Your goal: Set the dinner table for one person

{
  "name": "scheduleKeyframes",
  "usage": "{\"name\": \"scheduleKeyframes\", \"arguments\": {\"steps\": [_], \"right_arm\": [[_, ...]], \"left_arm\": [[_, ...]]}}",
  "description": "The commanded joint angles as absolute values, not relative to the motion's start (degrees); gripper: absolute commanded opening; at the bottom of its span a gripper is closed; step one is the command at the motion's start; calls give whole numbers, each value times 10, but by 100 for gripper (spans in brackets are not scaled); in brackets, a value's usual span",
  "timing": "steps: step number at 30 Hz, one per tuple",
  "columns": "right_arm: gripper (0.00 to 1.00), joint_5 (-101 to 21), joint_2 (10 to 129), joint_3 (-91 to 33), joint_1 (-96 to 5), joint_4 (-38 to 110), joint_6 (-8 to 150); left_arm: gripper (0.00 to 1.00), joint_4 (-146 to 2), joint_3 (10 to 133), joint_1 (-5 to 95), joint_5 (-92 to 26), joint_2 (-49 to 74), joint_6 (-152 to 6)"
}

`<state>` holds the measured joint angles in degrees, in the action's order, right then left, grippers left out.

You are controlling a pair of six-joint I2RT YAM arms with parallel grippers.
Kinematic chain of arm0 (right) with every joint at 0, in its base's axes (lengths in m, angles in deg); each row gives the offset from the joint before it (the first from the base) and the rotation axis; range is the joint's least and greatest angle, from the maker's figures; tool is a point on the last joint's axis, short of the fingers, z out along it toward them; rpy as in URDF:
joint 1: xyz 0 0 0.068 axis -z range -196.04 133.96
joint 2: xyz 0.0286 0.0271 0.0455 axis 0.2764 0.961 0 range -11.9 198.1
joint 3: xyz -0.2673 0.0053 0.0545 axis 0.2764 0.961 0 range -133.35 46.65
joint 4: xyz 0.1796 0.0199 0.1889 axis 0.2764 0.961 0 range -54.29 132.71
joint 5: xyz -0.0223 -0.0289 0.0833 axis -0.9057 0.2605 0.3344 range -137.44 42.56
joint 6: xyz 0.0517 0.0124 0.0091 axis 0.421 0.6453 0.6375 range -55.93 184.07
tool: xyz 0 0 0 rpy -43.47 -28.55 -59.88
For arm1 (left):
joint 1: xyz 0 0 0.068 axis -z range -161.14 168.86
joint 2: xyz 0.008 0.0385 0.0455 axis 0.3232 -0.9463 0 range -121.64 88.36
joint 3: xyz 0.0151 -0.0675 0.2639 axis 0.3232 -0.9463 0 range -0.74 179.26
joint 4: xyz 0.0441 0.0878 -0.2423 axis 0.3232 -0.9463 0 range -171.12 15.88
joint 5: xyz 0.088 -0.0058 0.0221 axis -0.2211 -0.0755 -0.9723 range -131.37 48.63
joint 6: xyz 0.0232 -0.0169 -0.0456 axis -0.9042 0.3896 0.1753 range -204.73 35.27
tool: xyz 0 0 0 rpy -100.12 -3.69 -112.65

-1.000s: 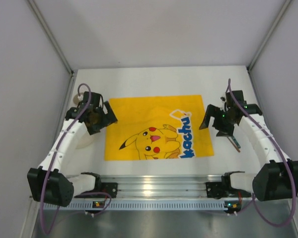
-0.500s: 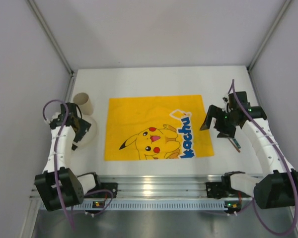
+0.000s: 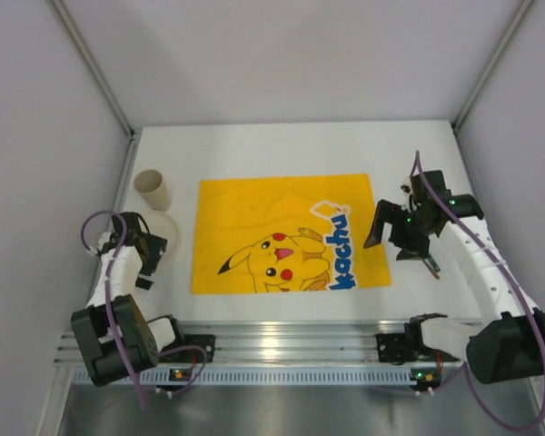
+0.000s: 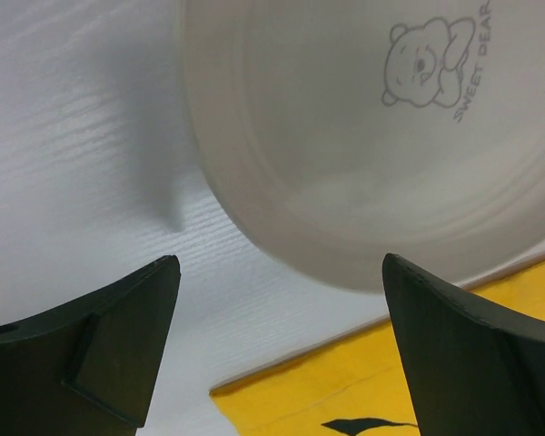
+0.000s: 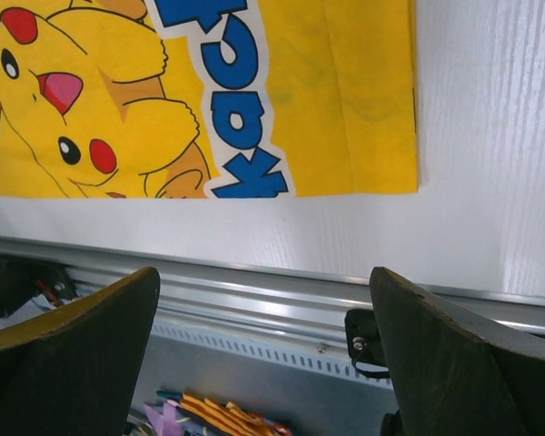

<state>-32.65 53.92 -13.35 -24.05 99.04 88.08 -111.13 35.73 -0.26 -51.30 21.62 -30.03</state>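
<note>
The dinner table (image 3: 282, 145) fills the workspace between its aluminium rails. The yellow Pikachu mat (image 3: 272, 218) is spread at its centre with nothing on it, so the setting looks barely begun. The step in hand seems to be fetching the white plate (image 4: 363, 136), which lies on bare tabletop just left of the mat. The left gripper (image 4: 282, 354) hovers beside its rim, jaws spread wide and empty. Next it must drop, pinch the rim and carry the plate onto the mat. The right gripper (image 5: 263, 354), equally wide and empty, hangs over the mat's near right corner. A beige cup (image 3: 153, 189) stands beyond the plate. From above, the left arm hides part of the plate, and a slim utensil (image 3: 430, 263) under the right arm is too small to identify.
</note>
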Motion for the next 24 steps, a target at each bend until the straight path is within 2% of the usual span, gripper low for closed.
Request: {"name": "scheduleKeyframes", "arguments": {"steps": [1, 7, 11, 14, 15, 16, 17, 20, 24], "right_arm": [[100, -342, 544, -148, -255, 1007, 872], [100, -352, 552, -154, -257, 1013, 867], [100, -358, 554, -153, -257, 1014, 867], [100, -365, 551, -150, -258, 1015, 866], [100, -369, 546, -150, -258, 1015, 867], [100, -372, 545, -150, -258, 1015, 867], [100, -374, 543, -153, -257, 1015, 868], [99, -369, 538, -154, -257, 1012, 871], [100, -366, 533, -147, -257, 1000, 879]], "left_arm": [[98, -1037, 340, -27, -525, 211, -306], [91, -1024, 304, -63, -540, 187, -308], [76, -1007, 288, -71, -546, 180, -308], [51, -982, 289, -73, -544, 169, -320], [26, -974, 295, -73, -540, 159, -331], [7, -974, 301, -73, -539, 152, -339], [0, -980, 308, -74, -535, 146, -344], [0, -1014, 333, -74, -529, 149, -371], [0, -1071, 349, -73, -517, 220, -402]]}}
